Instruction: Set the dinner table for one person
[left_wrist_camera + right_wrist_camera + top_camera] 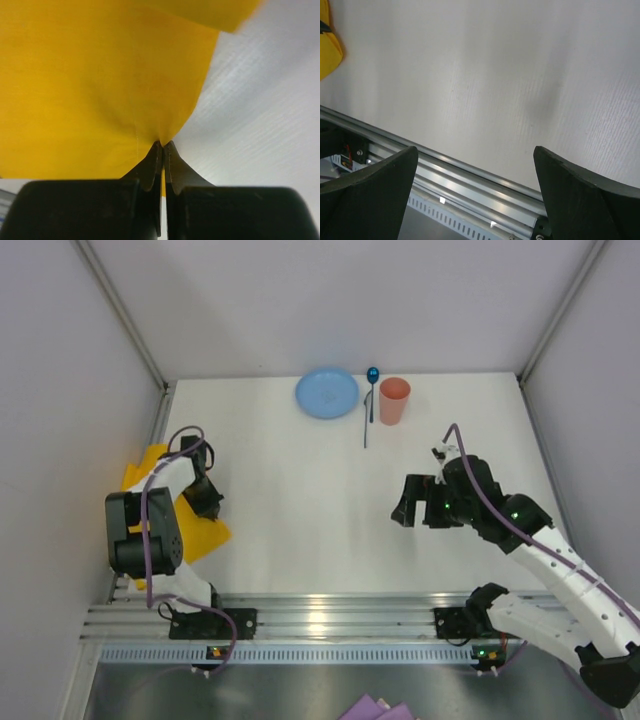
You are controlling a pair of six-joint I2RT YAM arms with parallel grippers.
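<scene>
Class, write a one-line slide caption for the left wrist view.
Left gripper pinches an edge of the yellow placemat; white dinner table beyond.

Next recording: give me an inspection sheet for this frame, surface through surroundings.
Surface: dinner table, white and matte.
Job's things: blue plate, blue spoon and pink cup close together at the far edge; yellow placemat bunched at the near left.
Clutter: purple objects below the near edge, off the table.
Grippers: left claw shut on the placemat's edge; right claw open above the table.
Cables: purple cable along the left arm; another along the right.
Surroundings: grey walls; aluminium rail at the near edge.
</scene>
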